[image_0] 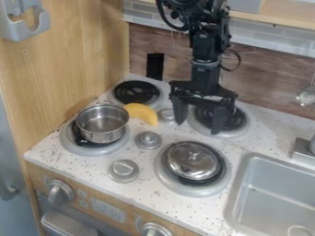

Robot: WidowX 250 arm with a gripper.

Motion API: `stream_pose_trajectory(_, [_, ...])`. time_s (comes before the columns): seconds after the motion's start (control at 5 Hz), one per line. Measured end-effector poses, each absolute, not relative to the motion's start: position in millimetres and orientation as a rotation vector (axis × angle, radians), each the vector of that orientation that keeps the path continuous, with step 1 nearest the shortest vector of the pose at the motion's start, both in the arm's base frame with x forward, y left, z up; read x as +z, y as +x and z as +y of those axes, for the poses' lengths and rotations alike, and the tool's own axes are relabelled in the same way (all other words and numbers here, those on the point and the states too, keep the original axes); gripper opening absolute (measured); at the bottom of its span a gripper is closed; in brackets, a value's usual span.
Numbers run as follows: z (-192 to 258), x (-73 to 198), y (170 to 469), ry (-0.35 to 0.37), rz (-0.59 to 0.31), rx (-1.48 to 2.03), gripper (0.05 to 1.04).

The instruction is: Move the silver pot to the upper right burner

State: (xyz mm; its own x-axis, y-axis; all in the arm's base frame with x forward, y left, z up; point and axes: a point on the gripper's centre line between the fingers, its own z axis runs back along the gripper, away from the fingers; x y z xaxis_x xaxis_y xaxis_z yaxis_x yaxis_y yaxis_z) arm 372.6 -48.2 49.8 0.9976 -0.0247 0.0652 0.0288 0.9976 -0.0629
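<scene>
Silver pot (104,135), one: sitting upright and lidless on the lower left burner (80,147); probably handling light, stiff and slippery, its rim or thin upper wall offering the likeliest hold; its round, polished wall shining around a hollow interior. Yellow banana (142,113): lying just beside it. Gripper (198,128): hanging by the upper right burner (243,124), fingers standing apart, gripping nothing

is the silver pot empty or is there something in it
Empty: the silver pot has no lid on, and its open top shows only bare metal inside.
</scene>
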Motion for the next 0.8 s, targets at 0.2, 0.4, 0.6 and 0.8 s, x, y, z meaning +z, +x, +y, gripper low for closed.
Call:
stream_pose_trajectory(0.2, [-49.1,35.5,368.1,-0.065,-0.023,-0.026,0.998])
stream_pose_trajectory(0.4, [-37.8,32.6,366.8,-0.093,-0.002,0.028,0.998])
stream_pose_trajectory(0.6, [-2.2,32.7,368.4,-0.099,-0.004,0.122,0.998])
stream_pose_trajectory(0.8, [27.4,33.5,375.9,-0.093,-0.063,0.189,0.998])
